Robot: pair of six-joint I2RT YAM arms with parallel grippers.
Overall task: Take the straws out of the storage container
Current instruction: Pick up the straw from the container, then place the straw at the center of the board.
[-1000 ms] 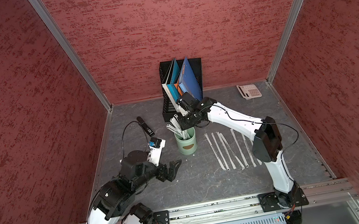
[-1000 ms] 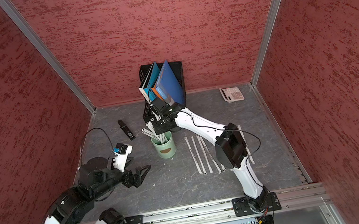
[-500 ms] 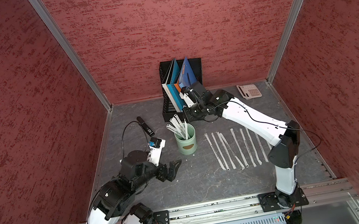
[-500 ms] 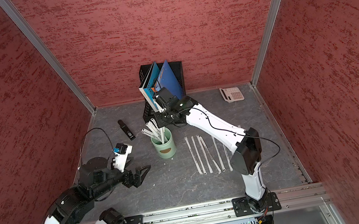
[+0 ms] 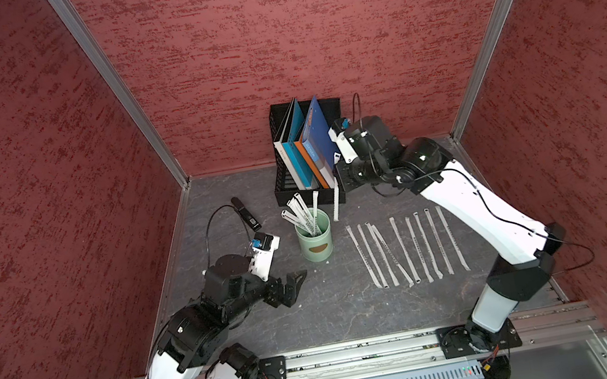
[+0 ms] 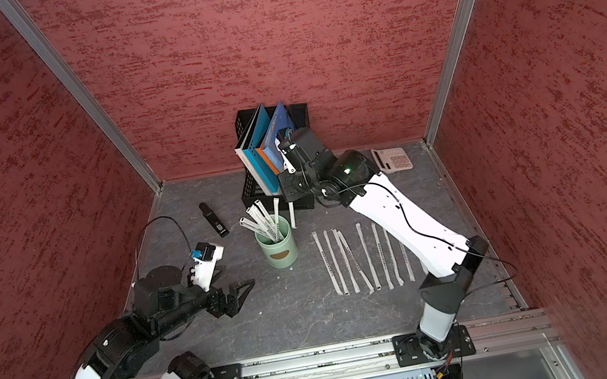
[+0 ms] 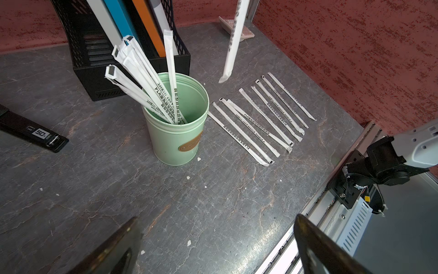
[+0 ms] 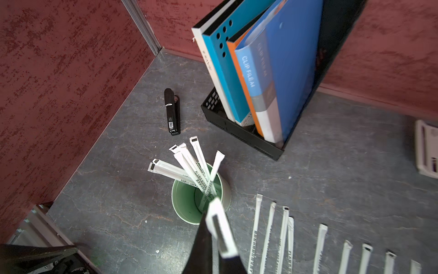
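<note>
**Step in hand (judged):** transfer one extracted straw to the laid-out row.

**Present state.** The right gripper [image 5: 338, 183] is clenched on the top end of a single wrapped straw [image 5: 335, 204]. This straw hangs nearly upright, clear of the mint-green cup [image 5: 316, 245]. It is just right of the cup and in front of the black mesh file rack [image 5: 280, 192]. Several straws [image 5: 303, 211] lean in the cup, fanned toward the far left. A row of straws [image 5: 405, 248] lies on the surface [image 5: 337, 319] right of the cup. They are roughly parallel, and two near the left end overlap. The left gripper [image 5: 291, 285] is released, jaws wide, well above the surface near-left of the cup, touching nothing.

**Procedure.**
1. Carry the hanging straw rightward with its lower tip above the row. The paper wrapper is light and likely to swing.
2. Choose a free spot, such as the right end of the row.
3. Set the free tip down first, then lay the length parallel to its neighbours.
4. Release only once the straw rests on the surface.
5. Hold the wrist clear of the file rack.
</note>
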